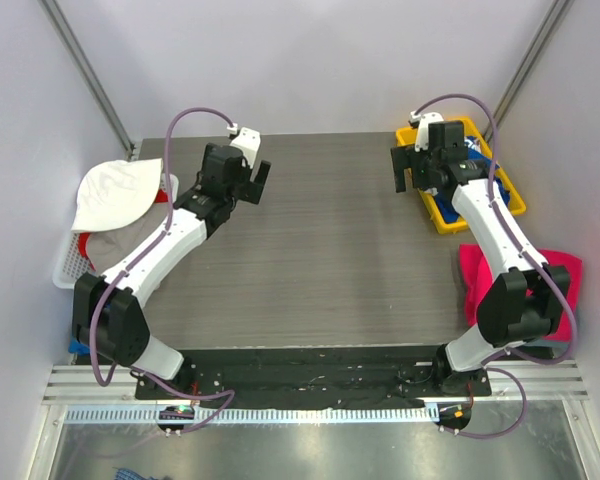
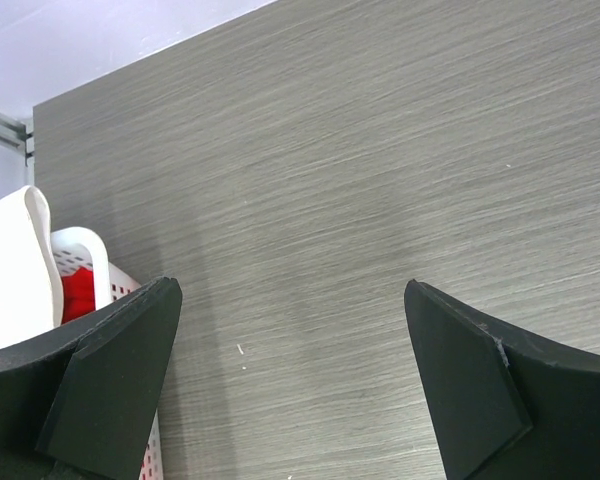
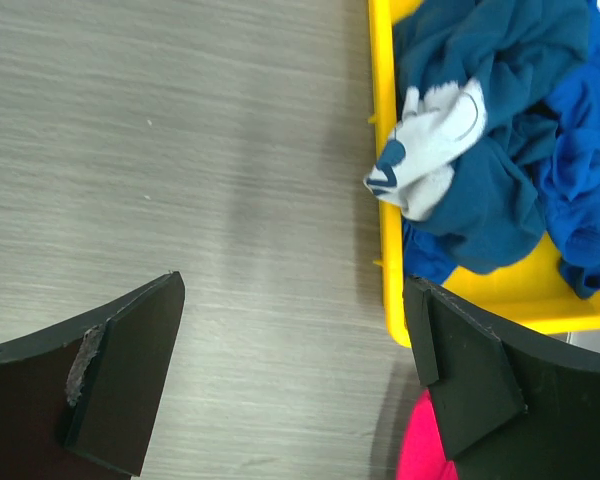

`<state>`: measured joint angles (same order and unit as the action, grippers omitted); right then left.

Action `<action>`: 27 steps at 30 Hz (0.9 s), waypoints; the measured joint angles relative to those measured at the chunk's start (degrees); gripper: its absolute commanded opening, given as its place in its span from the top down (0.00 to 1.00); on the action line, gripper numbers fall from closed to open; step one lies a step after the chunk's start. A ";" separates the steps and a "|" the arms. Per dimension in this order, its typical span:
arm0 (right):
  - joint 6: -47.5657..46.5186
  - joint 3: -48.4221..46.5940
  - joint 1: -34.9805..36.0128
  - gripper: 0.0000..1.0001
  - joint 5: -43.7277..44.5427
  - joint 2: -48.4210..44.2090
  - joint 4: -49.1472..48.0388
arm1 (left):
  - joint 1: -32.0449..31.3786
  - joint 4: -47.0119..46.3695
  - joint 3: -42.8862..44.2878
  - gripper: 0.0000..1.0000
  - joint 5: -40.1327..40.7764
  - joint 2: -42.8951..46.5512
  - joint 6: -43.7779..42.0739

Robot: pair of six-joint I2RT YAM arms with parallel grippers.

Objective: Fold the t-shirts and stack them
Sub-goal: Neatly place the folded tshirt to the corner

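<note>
While my left pincer (image 2: pixel 292 385) and right pincer (image 3: pixel 295 375) gape wide and empty above the surface (image 3: pixel 180 150), I see blue t-shirts (image 3: pixel 505 170) crumpled in a yellow tray (image 3: pixel 384 230), their white print (image 3: pixel 435 140) unreadable.

the yellow tray (image 3: pixel 384 150) runs off the top and right edges of the right wrist view, so its far side is unseen. the blue t-shirts (image 3: pixel 500 150) in it lie in a crumpled heap; their number cannot be told, and the white print is too bunched to read. from above, the right arm (image 1: pixel 495 225) covers much of the tray and part of the pink t-shirt (image 1: pixel 565 270). the white basket (image 1: pixel 68 265) sits mostly under a white cloth (image 1: pixel 115 190). in the left wrist view a finger of the left gripper (image 2: pixel 290 285) hides its lower part, and the red thing (image 2: pixel 77 300) inside shows only as a patch.
</note>
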<state>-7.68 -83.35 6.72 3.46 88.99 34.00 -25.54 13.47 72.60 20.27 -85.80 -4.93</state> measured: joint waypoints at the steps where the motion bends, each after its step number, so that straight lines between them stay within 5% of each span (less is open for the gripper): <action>1: 0.22 0.00 0.70 0.00 0.48 0.02 -0.35 | 0.00 -0.22 -0.35 0.00 0.11 0.13 0.02; 27: 1.86 0.87 2.23 0.00 4.39 -0.02 -6.56 | 0.00 -2.47 -3.52 0.00 0.24 1.01 1.53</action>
<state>-5.82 -82.48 8.95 7.86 88.97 27.44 -25.54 11.00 69.08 20.51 -84.79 -3.40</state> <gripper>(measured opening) 0.996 0.996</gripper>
